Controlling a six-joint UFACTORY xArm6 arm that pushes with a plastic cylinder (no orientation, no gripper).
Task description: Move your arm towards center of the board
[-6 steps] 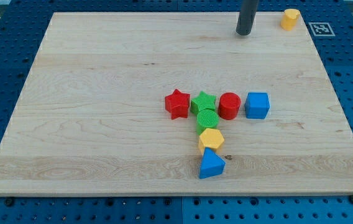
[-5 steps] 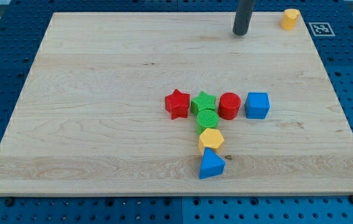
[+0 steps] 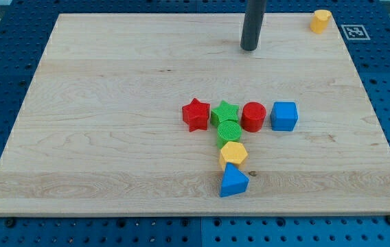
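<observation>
My tip (image 3: 249, 49), a bare rod with no claw to open or close, is sliding down-left from the top edge toward the board (image 3: 99, 123) centre, now at twelve o'clock above the red cylinder (image 3: 253, 116), still well apart.

My tip (image 3: 249, 49) has shifted — over the last half second or so it slid from near the board's top edge toward the view's bottom and left, further onto the wooden board (image 3: 112, 103). That widens its gap from the yellow block (image 3: 320, 21) in the top right corner and narrows its gap to the red cylinder (image 3: 253, 116) — though I still see it well apart from that one.
</observation>
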